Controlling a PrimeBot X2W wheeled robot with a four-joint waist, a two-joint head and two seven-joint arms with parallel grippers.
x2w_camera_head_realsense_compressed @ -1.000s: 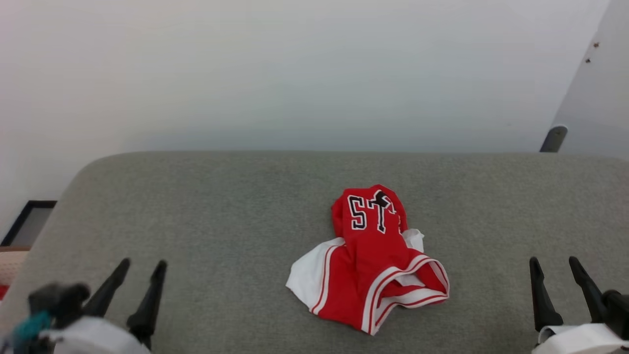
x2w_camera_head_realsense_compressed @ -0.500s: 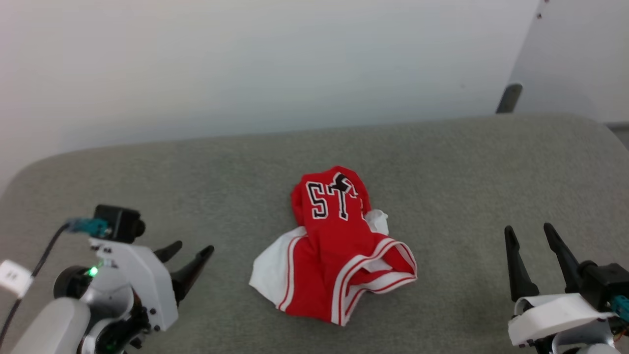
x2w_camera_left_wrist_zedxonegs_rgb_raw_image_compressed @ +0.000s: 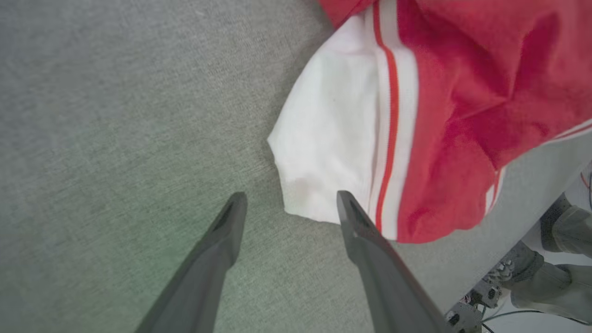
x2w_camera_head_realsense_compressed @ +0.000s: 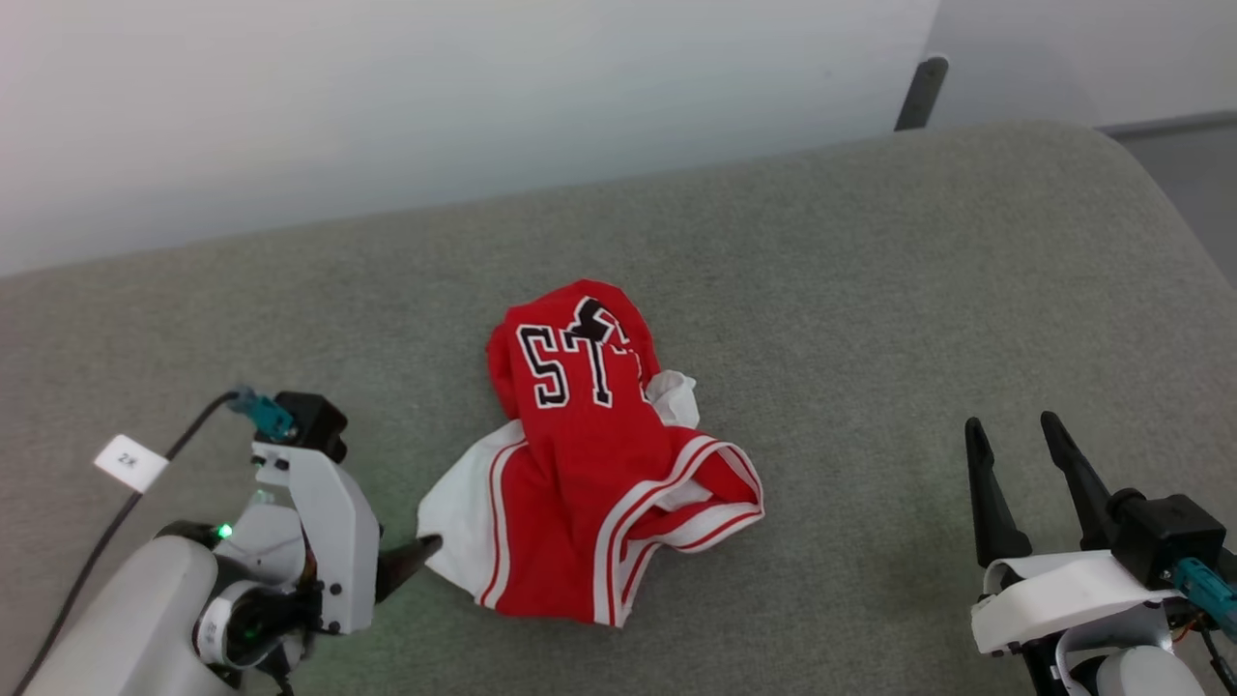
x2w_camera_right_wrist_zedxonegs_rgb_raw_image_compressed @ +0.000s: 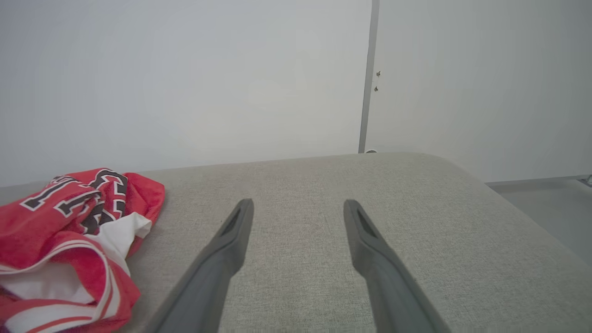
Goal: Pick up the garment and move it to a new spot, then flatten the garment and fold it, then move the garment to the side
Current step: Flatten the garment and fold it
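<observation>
Red-and-white garment point(x2w_camera_head_realsense_compressed: 580, 454) lies crumpled in the middle of the grey bench point(x2w_camera_head_realsense_compressed: 870, 290), black lettering point(x2w_camera_head_realsense_compressed: 570, 362) facing up. Left gripper point(x2w_camera_left_wrist_zedxonegs_rgb_raw_image_compressed: 290, 196), jaws spread, points at its white corner; right gripper point(x2w_camera_head_realsense_compressed: 1010, 421), jaws also spread, hovers well apart.

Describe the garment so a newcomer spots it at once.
Find the wide grey cushion against the white wall. Near its middle lies the garment, crumpled. It's bright red with white-and-red striped trim, a white panel and black lettering.

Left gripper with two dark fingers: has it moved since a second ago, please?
Yes: the left gripper moved rightward to the white corner of the crumpled red jersey.
</observation>
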